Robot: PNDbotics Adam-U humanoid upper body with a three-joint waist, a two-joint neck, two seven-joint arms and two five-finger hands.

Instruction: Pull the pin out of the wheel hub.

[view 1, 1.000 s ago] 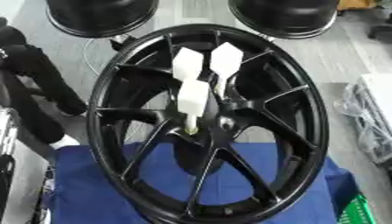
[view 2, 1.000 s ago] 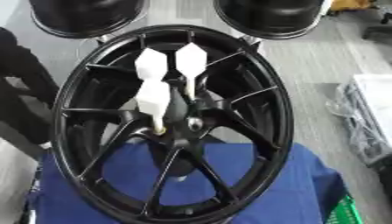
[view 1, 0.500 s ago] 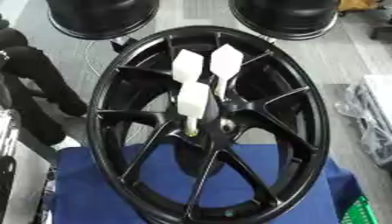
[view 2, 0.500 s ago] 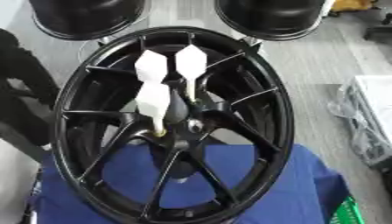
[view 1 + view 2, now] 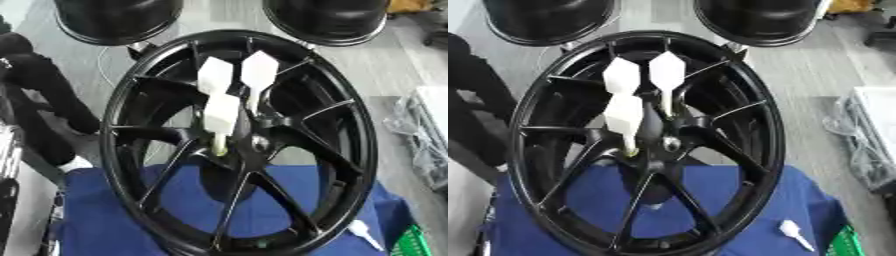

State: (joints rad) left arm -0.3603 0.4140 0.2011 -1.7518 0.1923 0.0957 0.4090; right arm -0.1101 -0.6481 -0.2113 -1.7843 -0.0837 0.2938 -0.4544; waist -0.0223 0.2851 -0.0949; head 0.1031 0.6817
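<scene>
A black wheel stands tilted on a blue cloth, with three white pins seated around its hub: one upper left, one upper right, and one lower whose pale stem runs down into a hole just left of the centre. A fourth white pin lies loose on the cloth beside the rim, near the lower right. Neither robot hand can be picked out in either view; the dark shape at the left edge may be part of an arm, though the view there is too poor to say, so whether any hand is open, closed or gripping cannot be told.

With three pins left in the hub, the job looks unfinished. The risks lie in the approach: the broad white heads sit close together, so a hand reaching for one could knock or snag its neighbour. A pull off the line of the stem may jam the pin in its hole, or rock the wheel, which seems to rest on a support under its hub. The loose pin could roll off the cloth edge if the wheel shifts.
</scene>
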